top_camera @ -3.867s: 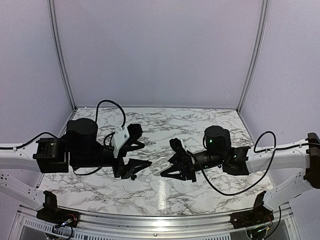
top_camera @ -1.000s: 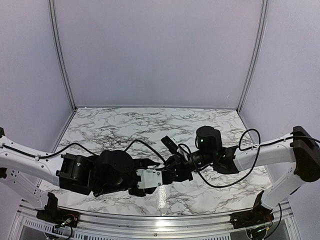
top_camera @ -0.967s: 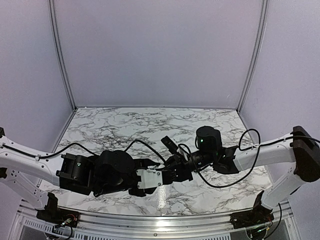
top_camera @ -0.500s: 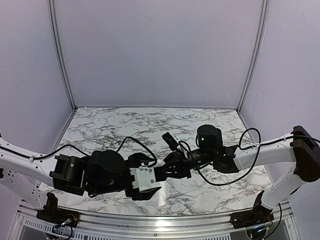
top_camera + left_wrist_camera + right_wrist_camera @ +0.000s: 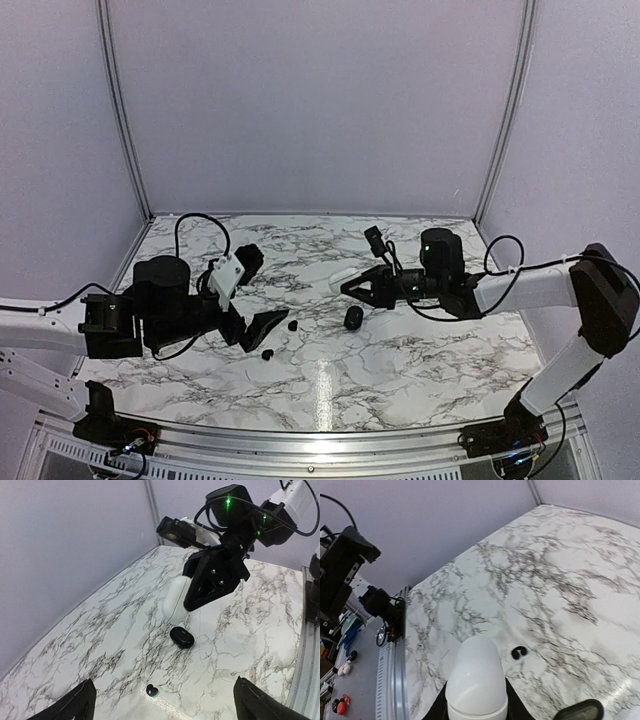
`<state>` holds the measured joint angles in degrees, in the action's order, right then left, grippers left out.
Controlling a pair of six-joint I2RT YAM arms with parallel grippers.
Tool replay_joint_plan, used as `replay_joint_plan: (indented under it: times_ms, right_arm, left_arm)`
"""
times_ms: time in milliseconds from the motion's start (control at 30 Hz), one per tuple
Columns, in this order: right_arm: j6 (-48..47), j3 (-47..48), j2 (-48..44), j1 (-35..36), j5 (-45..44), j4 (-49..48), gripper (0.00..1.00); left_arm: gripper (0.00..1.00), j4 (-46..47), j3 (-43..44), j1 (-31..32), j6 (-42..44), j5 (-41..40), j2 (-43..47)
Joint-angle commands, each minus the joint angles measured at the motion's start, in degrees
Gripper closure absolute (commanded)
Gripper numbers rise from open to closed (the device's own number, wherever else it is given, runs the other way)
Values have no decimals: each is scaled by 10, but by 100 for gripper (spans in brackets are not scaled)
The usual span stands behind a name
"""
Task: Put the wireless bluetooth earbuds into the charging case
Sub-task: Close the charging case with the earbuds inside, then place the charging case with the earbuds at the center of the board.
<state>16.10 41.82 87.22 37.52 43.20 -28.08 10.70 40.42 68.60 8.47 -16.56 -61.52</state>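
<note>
Your left gripper (image 5: 258,293) gaping empty, two earbuds (image 5: 292,325) left of the charging case (image 5: 353,318), your right gripper (image 5: 352,287) clenched on a white capsule (image 5: 340,278)

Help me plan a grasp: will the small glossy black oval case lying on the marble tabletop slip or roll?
The small glossy black oval case looks smooth, so probably slippery. It lies flat, so likely slides rather than rolls. Small, presumably light.
</note>
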Motion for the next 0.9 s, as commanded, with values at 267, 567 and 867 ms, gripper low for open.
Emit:
replay_joint_plan:
  times_ms: [267, 567, 867]
  right_arm:
    - [24, 86, 180, -177, -24, 45, 96]
    - [13, 142, 253, -205, -31, 94, 85]
    - [4, 145, 233, -212, -74, 128, 39]
  left_arm:
    - [1, 16, 9, -99, -165, 35, -93]
    - [1, 14, 25, -128, -186, 60, -146]
    - [2, 12, 127, -129, -177, 136, -300]
